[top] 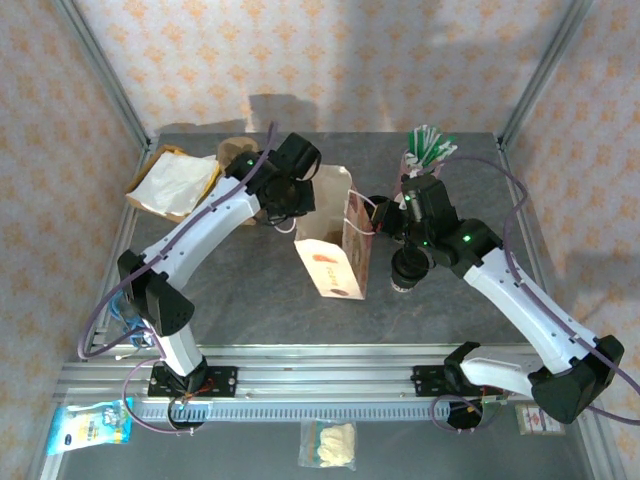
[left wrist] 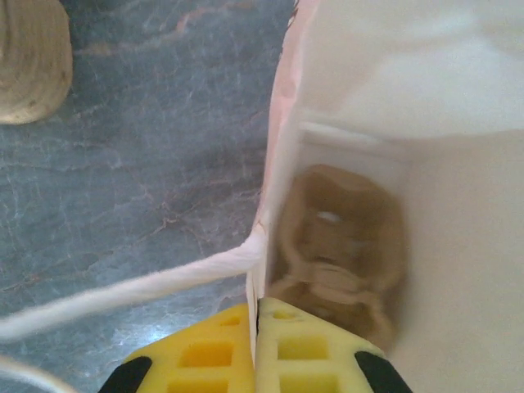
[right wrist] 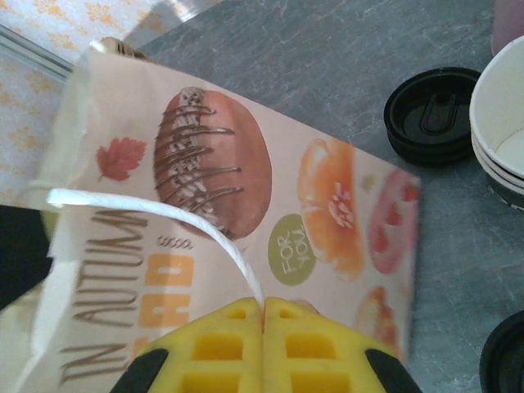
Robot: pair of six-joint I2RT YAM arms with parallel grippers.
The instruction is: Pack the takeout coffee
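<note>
Takeout coffee (top: 405, 272), top view: stood on the desk (top: 250, 310) toward its right edge, just beside the paper bag (top: 335, 240). Left wrist: left pincer (left wrist: 255, 327) was closed on the bag's rim (left wrist: 277, 155). Right wrist: right pincer (right wrist: 264, 327) was clamped on the handle (right wrist: 164, 214). Spreading the mouth evenly would probably avoid tearing.

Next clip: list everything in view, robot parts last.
paper bag: one, tan with pastry prints, upright mid-table
brown item: one, inside the bag, too blurred to name
takeout coffee: one, black-lidded, standing right of the bag
loose black lid: one, beside the cup stack
white paper cups: one lidless stack, count unclear
stick holder: one, green-and-white sticks, far right
tray: one, brown, holding white paper, far left
tan object: one, on the table left of the bag
packets: three, mixed colours, near edge below the rail
left fingers: yellow, shut on the bag's wall
right fingers: yellow, shut on the bag's handle
</note>
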